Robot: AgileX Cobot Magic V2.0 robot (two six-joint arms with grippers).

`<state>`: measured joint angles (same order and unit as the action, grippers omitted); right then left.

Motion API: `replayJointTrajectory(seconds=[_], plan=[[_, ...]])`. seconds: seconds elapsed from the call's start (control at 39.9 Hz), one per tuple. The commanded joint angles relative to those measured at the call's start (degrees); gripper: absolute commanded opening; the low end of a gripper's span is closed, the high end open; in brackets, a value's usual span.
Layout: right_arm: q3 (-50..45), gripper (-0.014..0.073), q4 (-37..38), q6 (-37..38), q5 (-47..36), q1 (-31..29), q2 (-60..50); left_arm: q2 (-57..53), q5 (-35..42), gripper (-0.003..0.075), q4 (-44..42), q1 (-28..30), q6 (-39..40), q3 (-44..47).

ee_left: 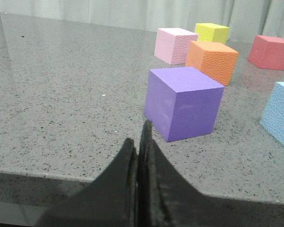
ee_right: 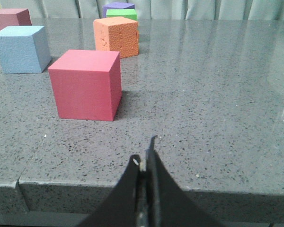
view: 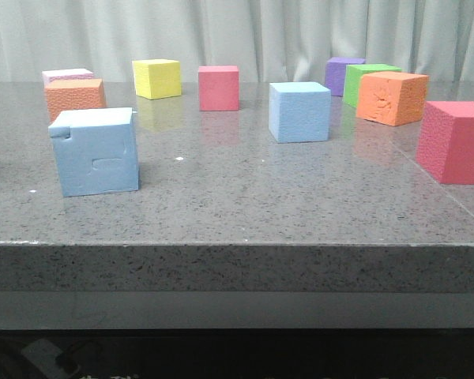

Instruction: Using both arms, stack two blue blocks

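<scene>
The notched light-blue block (view: 95, 151), with a rectangular dent on its front face, stands on the grey table at the front left. Its edge shows in the left wrist view (ee_left: 280, 113). The plain light-blue block (view: 299, 111) stands further back, right of centre, and shows in the right wrist view (ee_right: 21, 48). The two blocks are apart. Neither arm shows in the front view. My left gripper (ee_left: 138, 142) is shut and empty at the table's front edge, near a purple cube (ee_left: 182, 102). My right gripper (ee_right: 144, 158) is shut and empty at the front edge, near a red cube (ee_right: 87, 84).
Other foam cubes stand on the table (view: 245, 197): pink (view: 66, 76), orange (view: 74, 96), yellow (view: 156, 78) and red (view: 219, 87) at the back left; purple (view: 344, 73), green (view: 367, 81), orange (view: 391, 97) and a large red one (view: 457, 140) on the right.
</scene>
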<state>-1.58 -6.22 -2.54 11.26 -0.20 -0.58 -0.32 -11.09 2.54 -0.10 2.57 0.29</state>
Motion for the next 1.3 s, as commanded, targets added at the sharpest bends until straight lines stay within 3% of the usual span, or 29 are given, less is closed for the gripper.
replayJointTrajectory(seconds=[0.0,1.28], plan=[[0.1,-0.0071,0.2,-0.4,-4.6,-0.2,-1.1,-1.3,4.9,-0.0018,0.2,0.0,0.1,2.1],[0.1,-0.0071,0.2,-0.4,-6.3,-0.2,-1.1,-1.3,4.9,-0.0018,0.2,0.0,0.1,2.1]])
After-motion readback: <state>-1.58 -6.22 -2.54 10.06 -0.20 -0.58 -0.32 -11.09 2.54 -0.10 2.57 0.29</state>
